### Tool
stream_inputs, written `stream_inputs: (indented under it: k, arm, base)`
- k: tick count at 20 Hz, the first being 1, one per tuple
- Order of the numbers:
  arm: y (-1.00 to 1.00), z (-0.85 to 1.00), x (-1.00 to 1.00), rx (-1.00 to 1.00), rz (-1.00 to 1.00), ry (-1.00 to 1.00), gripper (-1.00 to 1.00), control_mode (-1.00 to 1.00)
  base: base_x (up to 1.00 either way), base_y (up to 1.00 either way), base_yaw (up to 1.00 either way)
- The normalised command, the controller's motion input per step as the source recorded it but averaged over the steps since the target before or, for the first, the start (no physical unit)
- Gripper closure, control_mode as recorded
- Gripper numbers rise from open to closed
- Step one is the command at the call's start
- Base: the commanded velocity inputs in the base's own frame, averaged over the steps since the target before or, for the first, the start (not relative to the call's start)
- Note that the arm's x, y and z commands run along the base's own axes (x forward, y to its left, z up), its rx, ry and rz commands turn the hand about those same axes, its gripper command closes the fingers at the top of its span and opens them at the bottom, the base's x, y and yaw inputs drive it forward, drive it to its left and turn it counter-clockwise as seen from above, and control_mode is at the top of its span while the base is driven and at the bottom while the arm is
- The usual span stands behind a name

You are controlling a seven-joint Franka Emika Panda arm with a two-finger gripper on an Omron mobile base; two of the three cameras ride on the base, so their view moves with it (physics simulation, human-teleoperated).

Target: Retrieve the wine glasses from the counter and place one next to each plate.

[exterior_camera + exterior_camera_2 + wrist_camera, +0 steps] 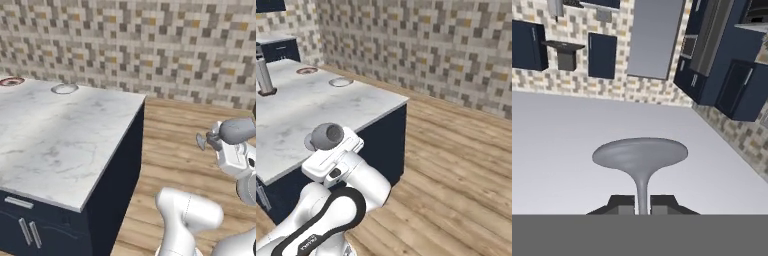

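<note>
Gripping zone: the thin stem of the wine glass (641,172) ran straight between the two dark fingertips (622,204), which were clenched on it from either side.
Glass foot: the round foot spread wide just beyond the fingertips in the hand view; the bowel end lay hidden behind them.
Glass in the left base view: the wine glass (235,131) was carried on its side in the air above the wooden floor (175,150), with the rounded greyish bowl at one end and the small foot pointing toward the island.
Glass in the right base view: the bowl (326,136) showed as a grey rounded form at the end of the white hand, low in front of the island's near edge.
Gripper: the gripper (641,205) was closed on the stem; the glass touched no surface.
Island: the marble island (55,145) stood beside the arm, over dark navy cabinets.
Plates: the white plate (64,89) and the red-rimmed plate (11,81) lay at the island's far edge, well apart from the glass.
Backdrop: the beige mosaic tile wall (150,45) rose behind the island.
</note>
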Motion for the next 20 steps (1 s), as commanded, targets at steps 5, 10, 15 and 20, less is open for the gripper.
stream_inputs:
  k: [5, 10, 15, 20]
  arm:
    - [0.00, 0.00, 0.00, 0.00, 0.00, 0.00, 1.00, 1.00]
    - [0.00, 0.00, 0.00, 0.00, 0.00, 0.00, 1.00, 1.00]
    - [0.00, 0.00, 0.00, 0.00, 0.00, 0.00, 1.00, 1.00]
    - [0.00, 0.00, 0.00, 0.00, 0.00, 0.00, 1.00, 1.00]
  base:
    - [0.94, -1.00, 0.28]
    - [0.81, -1.00, 0.22]
    - [0.74, -1.00, 0.16]
    - [0.76, -1.00, 0.22]
